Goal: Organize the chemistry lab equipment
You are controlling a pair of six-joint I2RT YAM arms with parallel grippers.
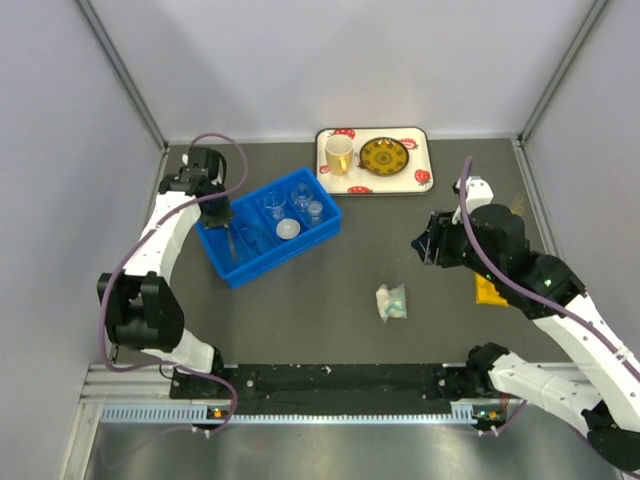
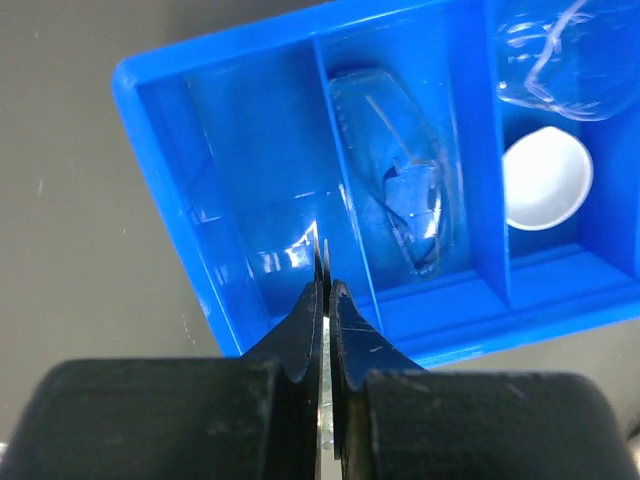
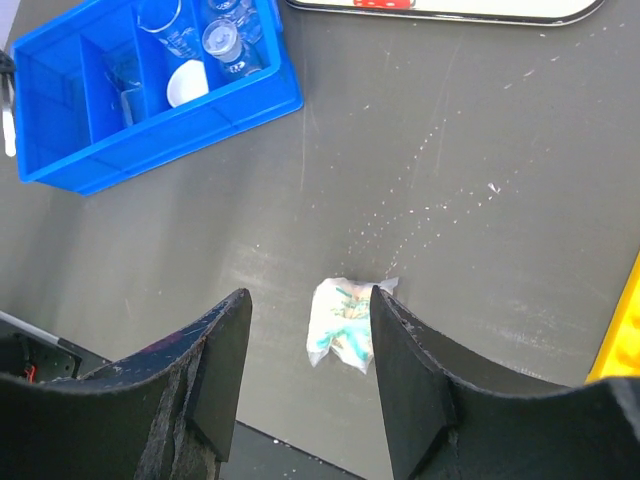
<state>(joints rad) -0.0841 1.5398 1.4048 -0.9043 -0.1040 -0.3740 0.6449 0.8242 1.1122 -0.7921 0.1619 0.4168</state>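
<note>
Over the outermost compartment of the blue divided bin [image 1: 268, 228], on the side facing the left arm, the left end effector [image 2: 325, 290] hangs with its fingers clenched on a thin metal strip [image 2: 324, 262], whose tip points down into that compartment. Whether the tip touches the bin floor cannot be told. Next to that compartment, in the middle one, lies a pair of clear safety goggles [image 2: 395, 180]. Beyond the goggles, in the section of the bin farthest from the left arm, a small white dish [image 2: 545, 180] sits beside a clear glass beaker [image 2: 560, 50], and the top view shows more small glassware [image 1: 313, 210] at the bin's rear corner. Behind the bin and toward the right arm, a patterned tray [image 1: 420, 180] rests against the back wall, carrying a cream cup [image 1: 339, 154] and a yellow plate [image 1: 384, 156]. Well apart from the bin, on its near side toward the right arm, a small crumpled plastic packet [image 1: 391, 302] with green contents lies on the dark bench [image 1: 330, 320]. The right end effector [image 3: 309, 298] hovers above that packet with its fingers about half open and nothing between them. Farther from the bin than the packet, a yellow object [image 3: 620, 340] lies on the bench, partly hidden by the right arm.
</note>
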